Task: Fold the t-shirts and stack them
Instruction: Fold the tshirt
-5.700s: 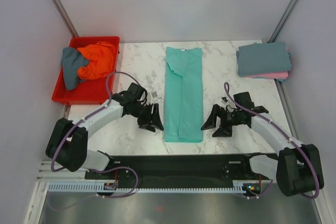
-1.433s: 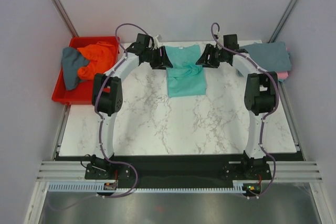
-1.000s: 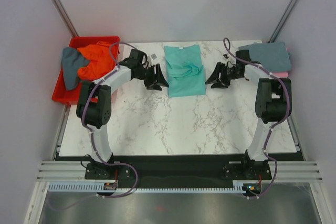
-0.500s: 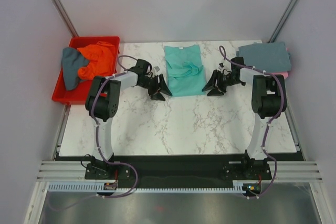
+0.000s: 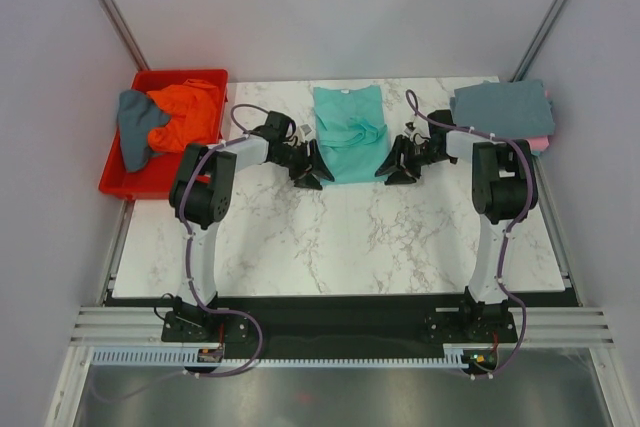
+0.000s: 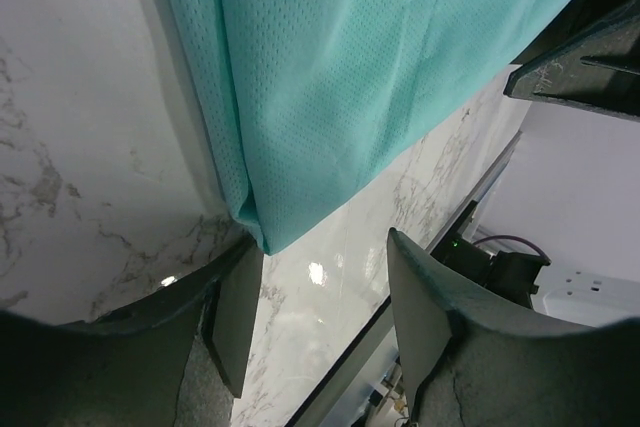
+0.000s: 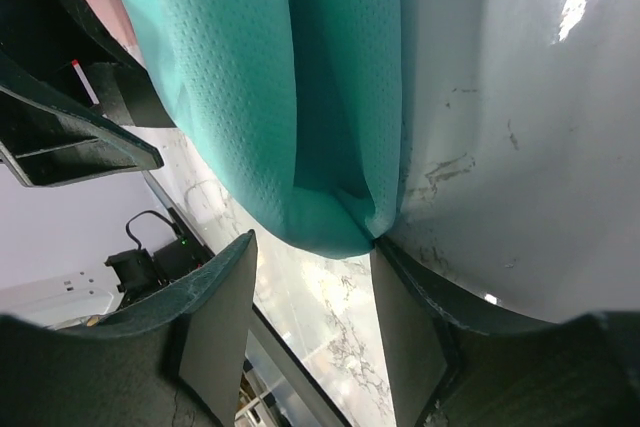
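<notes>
— Teal t-shirt (image 5: 349, 135): how do the fingers stand?
— Spread apart on both. Left gripper (image 6: 320, 277) straddles its near left corner, right gripper (image 7: 315, 257) its near right corner. It lies folded mid-table (image 5: 330, 237), between red bin (image 5: 120, 182) and folded stack (image 5: 500, 112)

White marble-veined tabletop (image 5: 340, 237) catching glossy glints of light. Plain pale grey walls (image 5: 330, 7) rise behind it, a slanted metal strut (image 5: 110, 7) at each far corner, a black base rail (image 5: 340, 312) along its near edge.
</notes>
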### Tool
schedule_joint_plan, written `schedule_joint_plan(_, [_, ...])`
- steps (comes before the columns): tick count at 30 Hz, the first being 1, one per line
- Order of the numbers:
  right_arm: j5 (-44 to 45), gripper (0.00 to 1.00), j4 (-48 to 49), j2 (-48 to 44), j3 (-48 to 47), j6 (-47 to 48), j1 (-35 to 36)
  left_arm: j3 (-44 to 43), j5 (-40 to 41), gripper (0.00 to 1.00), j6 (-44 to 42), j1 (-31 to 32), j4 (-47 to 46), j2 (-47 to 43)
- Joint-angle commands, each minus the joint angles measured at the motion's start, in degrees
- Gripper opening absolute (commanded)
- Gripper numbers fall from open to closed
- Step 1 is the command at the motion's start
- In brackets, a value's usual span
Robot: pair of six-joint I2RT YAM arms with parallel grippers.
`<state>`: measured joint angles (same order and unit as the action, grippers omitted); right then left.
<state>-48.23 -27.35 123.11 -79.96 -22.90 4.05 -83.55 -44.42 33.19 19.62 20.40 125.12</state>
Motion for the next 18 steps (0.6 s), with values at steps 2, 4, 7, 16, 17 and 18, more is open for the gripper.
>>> schedule_joint_plan(2, [2.1,0.58,1.0,1.7,-0.8,0.7,0.3,-0.8,1.9,0.59,1.0,0.2,-1.0,1.6])
schedule_joint_plan(4, [2.3,0.58,1.1,1.4,-0.5,0.8,0.3,-1.1,3.0,0.57,1.3,0.2,-0.8,1.8])
schedule_joint_plan(7, [3.6,0.58,0.7,0.8,-0.3,1.4,-0.1,-1.8,4.3,0.5,1.6,0.2,-0.9,2.3])
schedule_joint_plan(16, [7.2,0.55,0.5,2.6,-1.7,3.6,-0.5,-3.7,4.6,0.36,1.6,0.2,-1.9,4.1])
schedule_joint_plan(17, [7.3,0.54,0.5,2.9,-2.1,3.6,-0.6,-3.7,4.5,0.35,1.4,0.2,-1.9,4.0])
schedule_joint_plan(18, [7.6,0.51,0.5,3.2,-2.8,3.8,-0.7,-3.7,4.3,0.33,1.4,0.2,-1.8,4.1])
